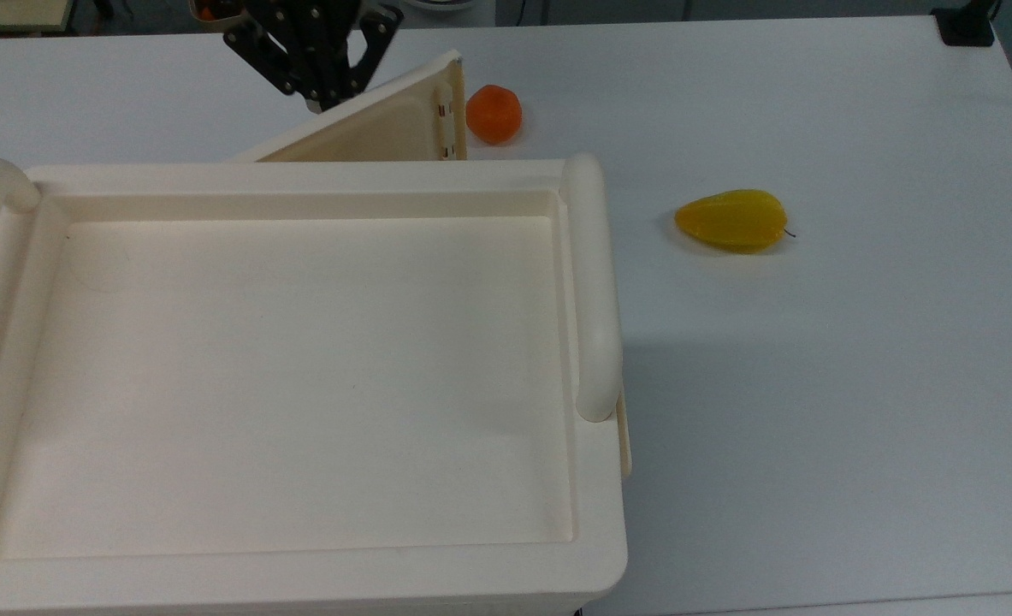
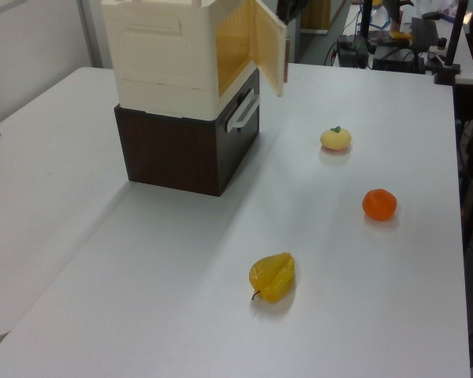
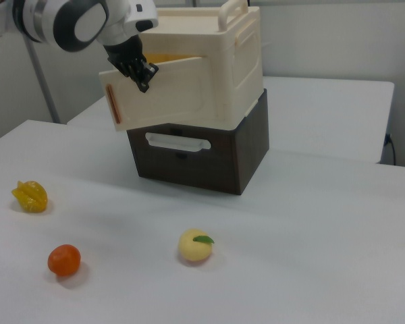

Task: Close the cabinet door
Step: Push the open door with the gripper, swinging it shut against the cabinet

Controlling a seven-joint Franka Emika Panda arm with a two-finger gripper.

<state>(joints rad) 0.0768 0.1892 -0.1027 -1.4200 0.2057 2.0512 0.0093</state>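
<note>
Cream cabinet (image 3: 216, 74) on a dark brown base (image 3: 202, 152); white bench (image 1: 856, 359); orange fruit (image 1: 494, 113); yellow starfruit (image 1: 732, 220); black pincer (image 3: 140, 75).

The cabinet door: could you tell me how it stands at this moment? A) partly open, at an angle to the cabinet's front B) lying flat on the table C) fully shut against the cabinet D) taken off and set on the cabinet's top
A: the cabinet door angles out from the cabinet, a gap showing at its free edge, with the gripper against its outer face.
</note>
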